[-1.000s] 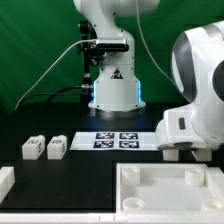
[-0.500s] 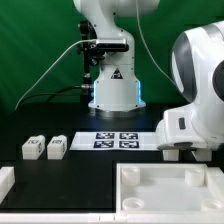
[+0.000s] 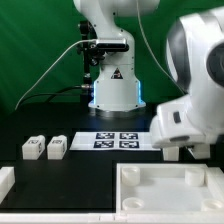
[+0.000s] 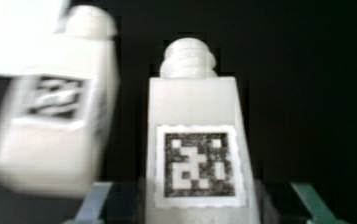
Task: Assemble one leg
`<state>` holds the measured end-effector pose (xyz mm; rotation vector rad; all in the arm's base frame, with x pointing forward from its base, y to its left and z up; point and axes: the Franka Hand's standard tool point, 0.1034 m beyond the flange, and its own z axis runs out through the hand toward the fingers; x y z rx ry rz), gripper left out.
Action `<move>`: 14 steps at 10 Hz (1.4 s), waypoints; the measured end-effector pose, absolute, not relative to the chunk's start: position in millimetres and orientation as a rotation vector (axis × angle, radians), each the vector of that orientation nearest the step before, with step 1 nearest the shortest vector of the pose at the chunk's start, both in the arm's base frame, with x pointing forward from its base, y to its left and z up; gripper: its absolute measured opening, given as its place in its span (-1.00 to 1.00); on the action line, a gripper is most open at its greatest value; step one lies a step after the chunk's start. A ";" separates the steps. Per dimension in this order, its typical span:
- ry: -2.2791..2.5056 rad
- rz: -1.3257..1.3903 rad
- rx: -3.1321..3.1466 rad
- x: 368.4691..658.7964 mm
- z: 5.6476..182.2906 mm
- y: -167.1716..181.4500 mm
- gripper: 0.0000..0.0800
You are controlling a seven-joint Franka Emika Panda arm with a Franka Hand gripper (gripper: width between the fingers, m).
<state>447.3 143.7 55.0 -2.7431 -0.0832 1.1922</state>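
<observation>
In the wrist view a white leg (image 4: 198,120) with a black-and-white marker tag on its face lies between my fingers. My gripper (image 4: 205,207) is closed on the leg, with one finger (image 4: 104,203) on each side. A second, like leg (image 4: 54,100) lies close beside it, at a slight tilt. In the exterior view two more legs (image 3: 32,148) (image 3: 57,147) stand side by side at that view's left. My arm's wrist (image 3: 185,128) is low at that view's right and hides the fingers there.
The marker board (image 3: 118,139) lies in the middle before the robot base (image 3: 112,90). A large white tray-shaped panel (image 3: 165,187) with raised rims fills the exterior view's front right. A small white part (image 3: 5,180) sits at the front left edge.
In the exterior view my arm has shifted toward that view's left and tilted; over the earlier half second it was still. The two legs at the left have not moved.
</observation>
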 end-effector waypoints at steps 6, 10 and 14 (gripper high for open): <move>-0.005 0.240 -2.983 517.4 117.6 113.8 -0.27; -0.114 -0.348 -3.002 582.5 141.2 79.1 -0.27; -0.051 -0.891 -2.902 608.2 162.1 91.7 -0.27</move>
